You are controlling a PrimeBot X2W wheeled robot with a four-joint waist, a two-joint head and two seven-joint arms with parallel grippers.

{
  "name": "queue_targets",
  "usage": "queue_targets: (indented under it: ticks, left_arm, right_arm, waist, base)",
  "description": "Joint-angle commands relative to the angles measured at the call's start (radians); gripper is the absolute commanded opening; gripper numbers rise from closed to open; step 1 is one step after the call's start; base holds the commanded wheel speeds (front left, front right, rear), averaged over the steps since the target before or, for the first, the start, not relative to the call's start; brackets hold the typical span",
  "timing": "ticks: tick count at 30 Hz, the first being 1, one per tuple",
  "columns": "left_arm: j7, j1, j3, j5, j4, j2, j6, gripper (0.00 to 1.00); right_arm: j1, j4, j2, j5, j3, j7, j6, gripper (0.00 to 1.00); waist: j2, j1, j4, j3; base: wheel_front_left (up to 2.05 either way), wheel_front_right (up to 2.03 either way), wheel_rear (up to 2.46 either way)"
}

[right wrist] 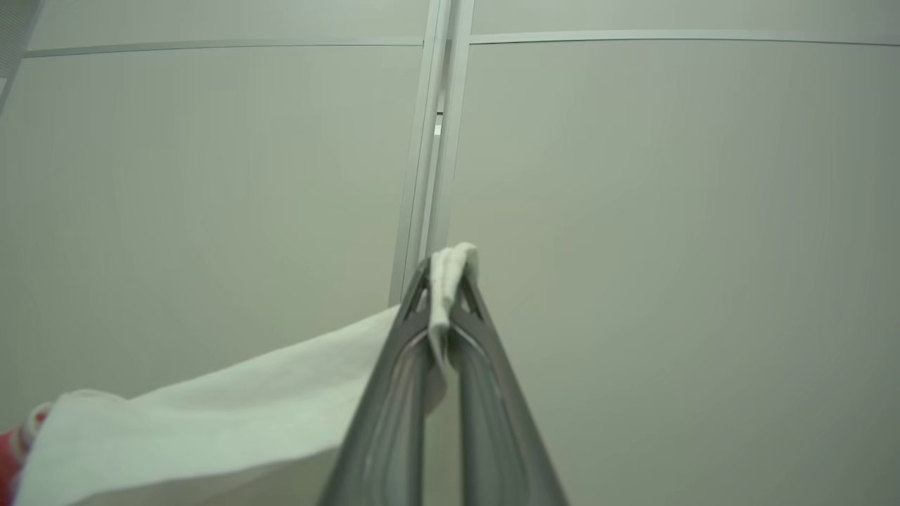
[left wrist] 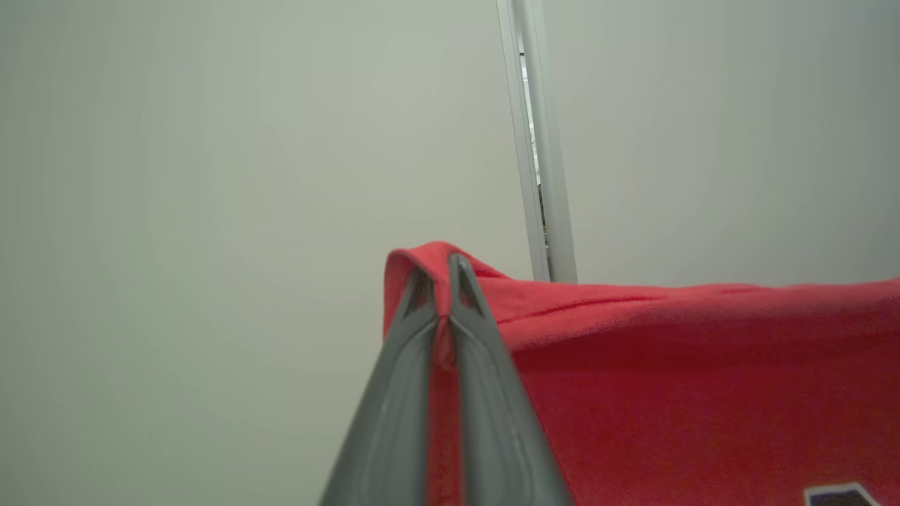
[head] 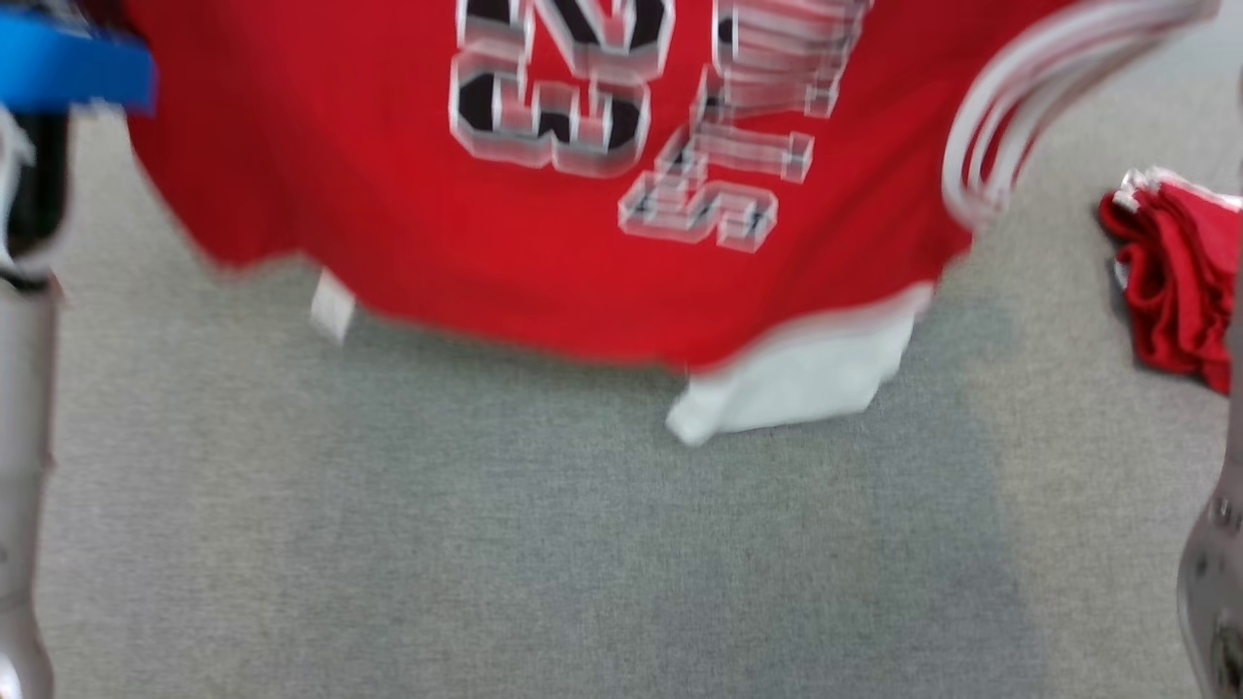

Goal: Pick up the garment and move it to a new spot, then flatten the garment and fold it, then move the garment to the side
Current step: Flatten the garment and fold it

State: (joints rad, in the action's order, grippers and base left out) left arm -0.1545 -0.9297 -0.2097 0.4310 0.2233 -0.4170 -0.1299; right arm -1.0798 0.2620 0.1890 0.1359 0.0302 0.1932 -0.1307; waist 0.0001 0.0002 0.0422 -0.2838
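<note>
We hold the garment [head: 544, 243] spread at 12 o'clock over the grey surface [head: 486, 544]: left end effector [left wrist: 441, 295] pinches its red edge, right end effector [right wrist: 444, 295] its white edge. Lower both evenly, keeping tension.

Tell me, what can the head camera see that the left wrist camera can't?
Head view: the grey carpet, a white flap hanging below the shirt, and a red pile of cloth lying at the right. Left wrist view: the left gripper shut on a red corner, with a pale wall and a metal strip behind it. Both: the red shirt, held up off the floor.
</note>
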Motion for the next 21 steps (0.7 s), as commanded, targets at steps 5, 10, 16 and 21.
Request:
queue_targets:
  ticks: [5, 10, 16, 21]
  left_arm:
    - [-0.064, -0.168, -0.005, -0.022, 0.103, 0.008, -0.002, 0.0]
    - [-0.104, -0.22, 0.027, -0.016, 0.187, 0.031, -0.001, 0.0]
    - [-0.111, -0.033, 0.053, -0.005, 0.244, 0.049, 0.0, 0.0]
    - [-0.111, 0.229, 0.11, 0.008, 0.263, 0.12, 0.001, 0.0]
  right_arm:
    - [-0.187, 0.095, -0.029, -0.09, 0.085, 0.053, 0.0, 0.0]
    - [-0.22, 0.133, -0.056, -0.13, 0.161, 0.072, 0.0, 0.0]
    - [-0.007, 0.092, -0.078, -0.072, 0.19, 0.073, 0.0, 0.0]
    - [0.287, 0.054, -0.1, 0.005, 0.178, 0.073, 0.001, 0.0]
  waist:
    - [-0.0001, -0.0002, -0.002, -0.097]
    - [-0.0001, -0.0002, 0.007, -0.122]
    - [-0.0001, -0.0002, 0.019, -0.11]
    - [-0.0001, -0.0002, 0.02, -0.091]
  base:
    - [0.0, 0.0, 0.0]
    - [0.0, 0.0, 0.0]
    - [0.0, 0.0, 0.0]
    - [0.0, 0.0, 0.0]
